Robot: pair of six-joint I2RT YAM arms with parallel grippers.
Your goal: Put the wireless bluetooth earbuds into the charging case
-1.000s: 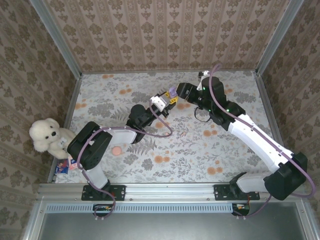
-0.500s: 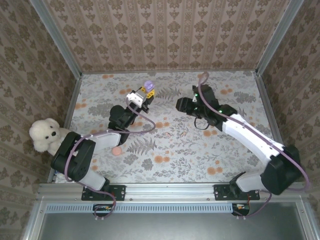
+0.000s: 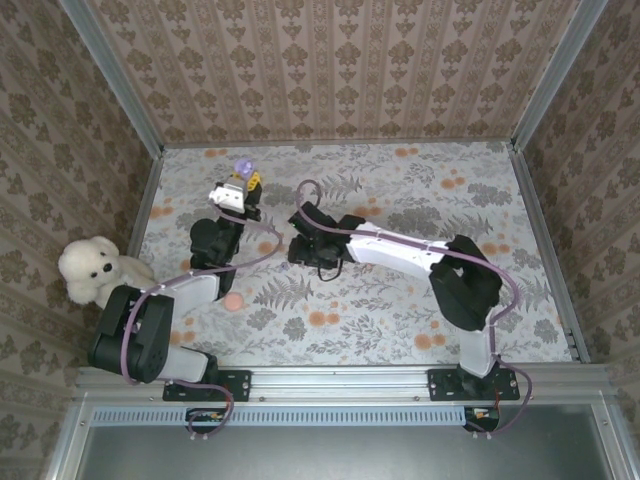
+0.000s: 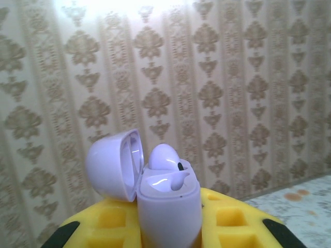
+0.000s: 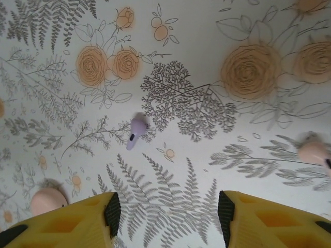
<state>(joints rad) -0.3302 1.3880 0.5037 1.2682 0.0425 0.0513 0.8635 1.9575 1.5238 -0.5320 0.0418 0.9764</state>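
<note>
The lilac charging case point(image 4: 168, 206) stands upright between my left gripper's yellow fingers point(image 4: 227, 222), and my left gripper point(image 4: 168, 230) is shut on it. Its lid point(image 4: 111, 165) is swung open to the left. One lilac earbud point(image 4: 163, 155) sits in the case. From above, the case point(image 3: 243, 168) is held aloft at the far left by my left gripper point(image 3: 238, 188). A second earbud point(image 5: 137, 132) lies loose on the floral table, ahead and a little left of my right gripper point(image 5: 169, 213). That gripper is open over the table with nothing between its pads, left of centre point(image 3: 305, 245).
A white teddy bear point(image 3: 95, 270) sits against the left wall. A small pink ball point(image 3: 232, 301) lies near the left arm. Two pinkish round things point(image 5: 46, 200) point(image 5: 314, 151) flank the right gripper. Metal rails point(image 3: 330, 375) and papered walls enclose the table.
My left gripper has carried the open case from the centre to the far left. My right arm has swung left across the table and now hangs over the loose earbud, its jaws slightly narrower.
</note>
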